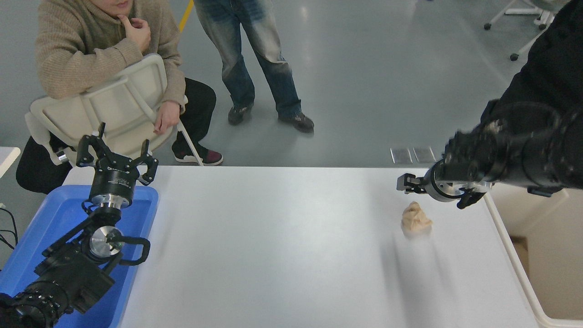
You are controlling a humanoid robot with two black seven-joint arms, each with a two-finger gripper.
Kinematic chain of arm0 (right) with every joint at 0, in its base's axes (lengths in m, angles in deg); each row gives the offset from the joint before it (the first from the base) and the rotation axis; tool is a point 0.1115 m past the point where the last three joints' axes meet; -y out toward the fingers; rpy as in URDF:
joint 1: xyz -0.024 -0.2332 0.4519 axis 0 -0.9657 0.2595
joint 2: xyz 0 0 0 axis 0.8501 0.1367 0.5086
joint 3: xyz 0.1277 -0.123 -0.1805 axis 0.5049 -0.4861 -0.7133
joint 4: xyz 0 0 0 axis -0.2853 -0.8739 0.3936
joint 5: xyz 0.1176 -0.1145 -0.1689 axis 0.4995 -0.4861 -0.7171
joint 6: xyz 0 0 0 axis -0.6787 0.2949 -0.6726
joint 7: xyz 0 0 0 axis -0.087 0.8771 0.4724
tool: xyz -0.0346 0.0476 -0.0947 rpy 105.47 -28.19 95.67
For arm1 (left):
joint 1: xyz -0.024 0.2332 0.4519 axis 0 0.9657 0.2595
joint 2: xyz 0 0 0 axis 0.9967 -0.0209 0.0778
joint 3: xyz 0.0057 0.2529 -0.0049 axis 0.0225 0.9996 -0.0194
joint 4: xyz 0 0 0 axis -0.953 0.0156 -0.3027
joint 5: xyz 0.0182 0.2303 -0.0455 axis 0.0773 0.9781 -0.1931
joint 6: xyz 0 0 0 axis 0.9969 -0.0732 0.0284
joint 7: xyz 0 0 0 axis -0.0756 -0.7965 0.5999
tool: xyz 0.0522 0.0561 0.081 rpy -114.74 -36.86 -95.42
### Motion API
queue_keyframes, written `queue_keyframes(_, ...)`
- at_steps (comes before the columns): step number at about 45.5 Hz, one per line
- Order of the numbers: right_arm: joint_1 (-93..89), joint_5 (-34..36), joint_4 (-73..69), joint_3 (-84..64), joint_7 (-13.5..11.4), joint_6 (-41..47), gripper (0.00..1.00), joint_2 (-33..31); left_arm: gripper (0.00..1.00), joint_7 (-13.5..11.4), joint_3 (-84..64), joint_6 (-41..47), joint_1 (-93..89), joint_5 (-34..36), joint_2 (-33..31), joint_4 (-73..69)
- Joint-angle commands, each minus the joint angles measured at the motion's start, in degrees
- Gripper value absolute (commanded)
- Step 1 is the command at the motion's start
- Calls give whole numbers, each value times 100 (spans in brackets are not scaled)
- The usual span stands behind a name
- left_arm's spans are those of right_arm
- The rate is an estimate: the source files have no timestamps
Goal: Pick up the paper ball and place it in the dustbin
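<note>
Paper ball (415, 219) left untouched on table (282, 246).
Right gripper (412, 186) is held just above it; jaw state cannot be told.

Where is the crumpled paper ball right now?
In the head view, the paper ball lies on the white table's right side, just below the right claw and left of the cream dustbin.

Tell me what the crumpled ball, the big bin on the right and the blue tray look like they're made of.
The paper ball: tan, matte paper, judging by its creases and folds. The dustbin: cream, smooth, probably moulded plastic, given its rounded rim and even walls. The blue tray: bright, slightly glossy, likely plastic too, with rounded corners.
</note>
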Motion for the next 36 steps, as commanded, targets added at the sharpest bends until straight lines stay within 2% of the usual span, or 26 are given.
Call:
queue_keyframes(1,-1207,36,1281,58,-18,-191,96,395,99,0,-3,0,-1,-2,0,1)
queue_keyframes(9,-1788,28,1897,76,-9,-209,96,456,99,0,-3,0,-1,-2,0,1)
queue_keyframes(29,-2114,10,2337,138,-18,-323,92,456,99,0,-3,0,-1,-2,0,1)
queue_keyframes(36,-2175,-7,2416,260,-18,-323,87,456,99,0,-3,0,-1,-2,0,1)
